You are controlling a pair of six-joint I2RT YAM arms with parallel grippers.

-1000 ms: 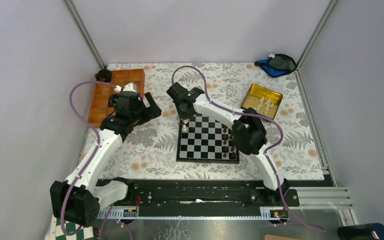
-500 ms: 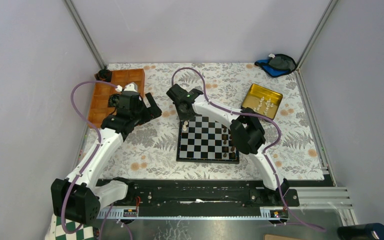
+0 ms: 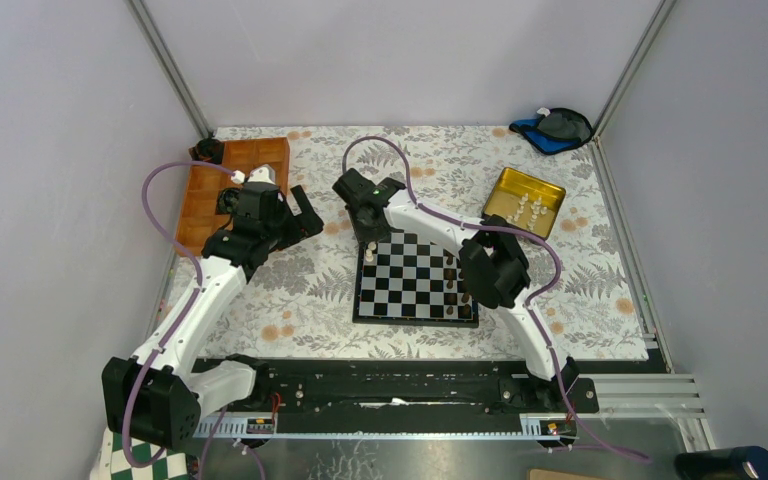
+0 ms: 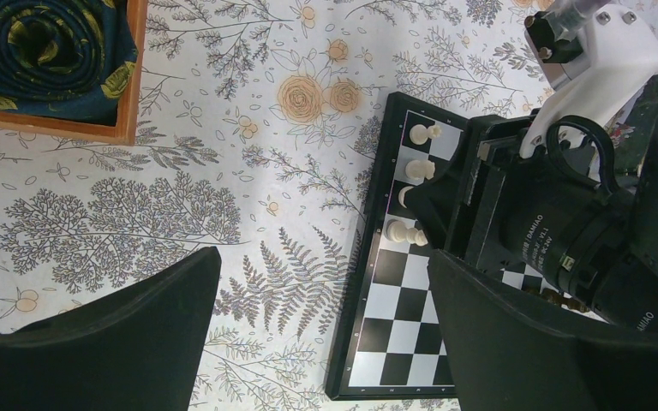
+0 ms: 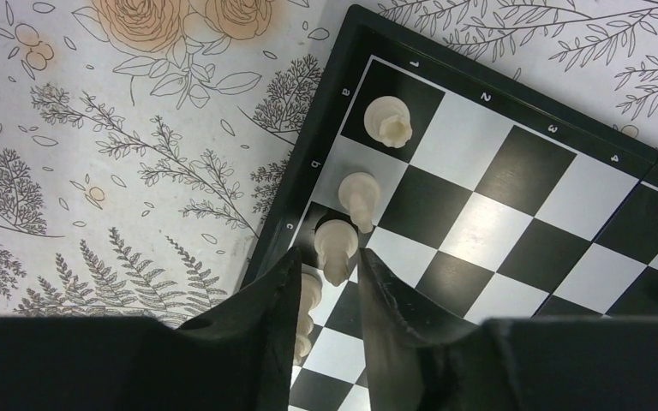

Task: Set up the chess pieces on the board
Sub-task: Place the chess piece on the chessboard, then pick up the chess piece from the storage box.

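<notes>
The left gripper is hovering spread wide over the floral cloth left of the board. The right gripper is hanging narrowly parted, not pinching, around one of four chess pieces lining the board's left edge, with bare squares lying rightward.

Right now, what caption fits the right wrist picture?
Right gripper among white chess pieces lined along the board edge.

Above the board, the elbow of the right arm has swung slightly toward the desk's left edge. The left arm has nudged a touch toward the right edge.
</notes>
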